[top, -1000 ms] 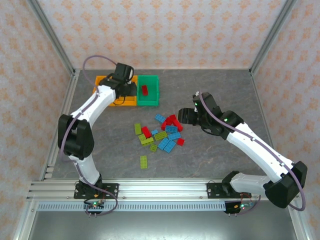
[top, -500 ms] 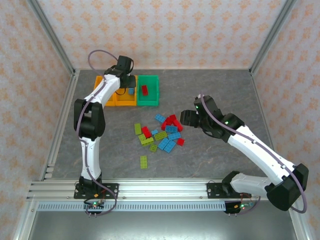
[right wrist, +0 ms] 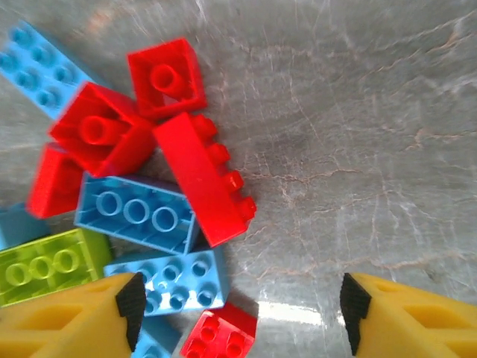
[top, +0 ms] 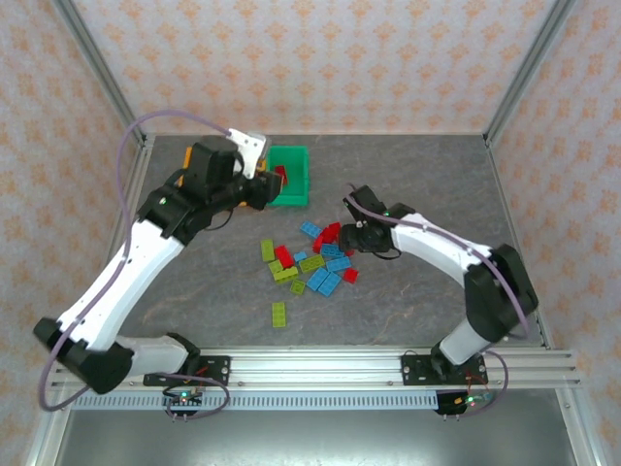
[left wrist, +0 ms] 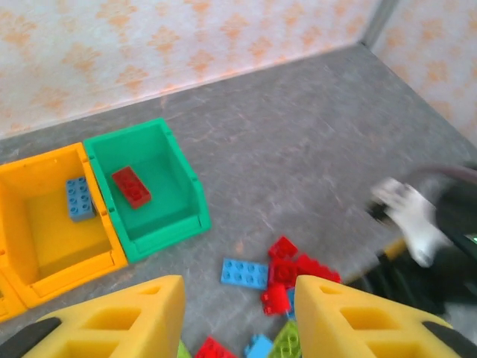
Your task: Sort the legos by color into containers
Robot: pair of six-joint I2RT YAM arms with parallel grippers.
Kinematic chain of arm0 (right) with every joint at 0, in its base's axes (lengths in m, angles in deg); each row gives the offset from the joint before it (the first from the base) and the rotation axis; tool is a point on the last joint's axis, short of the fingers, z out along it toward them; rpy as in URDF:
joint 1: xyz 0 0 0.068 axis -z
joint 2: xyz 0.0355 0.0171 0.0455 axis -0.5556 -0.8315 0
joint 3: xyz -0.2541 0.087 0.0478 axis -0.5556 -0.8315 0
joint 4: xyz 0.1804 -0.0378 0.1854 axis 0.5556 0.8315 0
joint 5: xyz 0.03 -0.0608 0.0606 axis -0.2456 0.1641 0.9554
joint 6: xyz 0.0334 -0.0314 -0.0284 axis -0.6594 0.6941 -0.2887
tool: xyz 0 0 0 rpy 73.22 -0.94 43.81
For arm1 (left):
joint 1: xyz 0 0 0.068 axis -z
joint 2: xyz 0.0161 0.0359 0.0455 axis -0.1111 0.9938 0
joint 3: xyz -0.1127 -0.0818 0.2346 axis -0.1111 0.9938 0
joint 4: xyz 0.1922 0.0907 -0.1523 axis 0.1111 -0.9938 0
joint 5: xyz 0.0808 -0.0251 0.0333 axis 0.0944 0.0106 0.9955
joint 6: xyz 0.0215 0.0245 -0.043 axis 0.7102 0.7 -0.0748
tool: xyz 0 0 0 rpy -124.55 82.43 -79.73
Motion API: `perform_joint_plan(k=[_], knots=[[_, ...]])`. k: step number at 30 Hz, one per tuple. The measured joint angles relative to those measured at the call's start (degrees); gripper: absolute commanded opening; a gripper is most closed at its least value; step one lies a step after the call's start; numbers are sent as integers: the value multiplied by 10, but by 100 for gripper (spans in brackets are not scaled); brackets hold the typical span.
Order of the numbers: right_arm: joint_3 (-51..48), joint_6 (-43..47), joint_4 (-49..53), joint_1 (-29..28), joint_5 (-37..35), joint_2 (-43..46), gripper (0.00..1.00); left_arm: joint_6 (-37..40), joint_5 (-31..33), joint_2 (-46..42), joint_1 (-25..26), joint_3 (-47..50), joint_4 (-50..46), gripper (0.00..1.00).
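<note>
One pick is judged in hand: the right gripper point(right wrist: 238, 317), parted and empty, is poised low over a red brick point(right wrist: 203, 179) among the loose legos point(top: 315, 260) on the desk point(top: 427, 175). The left gripper point(left wrist: 238, 313), likewise parted and empty, is held near the containers point(left wrist: 104, 216). Next, that brick must be straddled, clamped and carried to the green bin point(left wrist: 168, 227).

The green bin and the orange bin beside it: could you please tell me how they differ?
The green bin holds one red brick; the orange bin holds one light blue brick. The green bin stands right of the orange bin in the left wrist view. Both are open, rectangular and set side by side.
</note>
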Motion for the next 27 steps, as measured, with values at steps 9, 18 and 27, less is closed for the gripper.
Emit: perform_joint_plan(k=[9,18,27], knots=[[53,28,-30,23,58,-97,63,65,5,-115,12,109,-89,78],[76,26,-48,23,75,-149,41,86,41,-150,12,159,-85,85],[75,16,-46,27,47,-144,23,88,79,-150,12,188,-73,86]])
